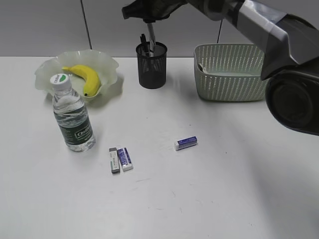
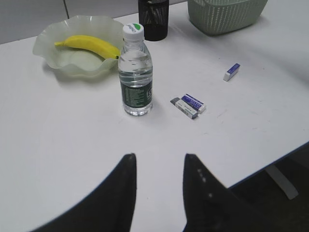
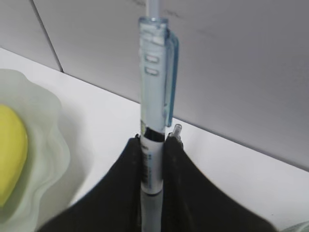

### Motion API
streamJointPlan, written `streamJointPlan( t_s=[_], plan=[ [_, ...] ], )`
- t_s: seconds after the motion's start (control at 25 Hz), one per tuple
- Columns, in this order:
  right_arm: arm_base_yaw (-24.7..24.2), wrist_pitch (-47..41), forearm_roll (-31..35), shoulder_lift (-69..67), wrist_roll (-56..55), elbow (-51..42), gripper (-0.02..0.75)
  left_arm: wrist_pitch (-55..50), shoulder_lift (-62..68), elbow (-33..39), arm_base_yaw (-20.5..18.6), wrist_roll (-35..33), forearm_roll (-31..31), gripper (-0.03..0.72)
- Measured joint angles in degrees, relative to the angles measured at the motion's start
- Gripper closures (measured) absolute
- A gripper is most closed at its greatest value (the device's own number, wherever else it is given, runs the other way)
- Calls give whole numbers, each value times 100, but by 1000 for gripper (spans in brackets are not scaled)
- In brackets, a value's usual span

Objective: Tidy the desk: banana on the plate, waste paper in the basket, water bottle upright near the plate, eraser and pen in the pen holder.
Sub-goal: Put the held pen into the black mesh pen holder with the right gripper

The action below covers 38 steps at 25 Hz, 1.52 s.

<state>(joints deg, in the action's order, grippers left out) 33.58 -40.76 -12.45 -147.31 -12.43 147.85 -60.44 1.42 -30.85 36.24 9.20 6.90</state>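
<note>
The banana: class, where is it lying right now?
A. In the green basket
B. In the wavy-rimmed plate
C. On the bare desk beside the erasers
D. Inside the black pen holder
B: the banana lies inside the pale green wavy-rimmed plate, behind the upright water bottle.

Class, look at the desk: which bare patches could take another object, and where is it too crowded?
Free: the near desk below the erasers, and the stretch between the lone eraser and the basket. Crowded: the left, where the water bottle stands close by the plate with the banana, and around the pen holder.
</note>
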Motion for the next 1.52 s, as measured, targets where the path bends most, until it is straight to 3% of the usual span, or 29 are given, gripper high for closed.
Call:
streamJointPlan(
  t_s=[0.48,0.84,1.08,1.32,1.52],
  plan=[
    [4,-159,5,150,-42,0,624,0,0,0,0,0,0,440],
    [160,473,328,243,-213,6,624,0,0,0,0,0,0,440],
    [489,861,-518,243,-838,6,624,0,0,0,0,0,0,440],
    [492,580,-1967,194,-2051,6,624,0,0,0,0,0,0,440],
    [480,377,-2153,139,-2206,6,624,0,0,0,0,0,0,440]
  ],
)
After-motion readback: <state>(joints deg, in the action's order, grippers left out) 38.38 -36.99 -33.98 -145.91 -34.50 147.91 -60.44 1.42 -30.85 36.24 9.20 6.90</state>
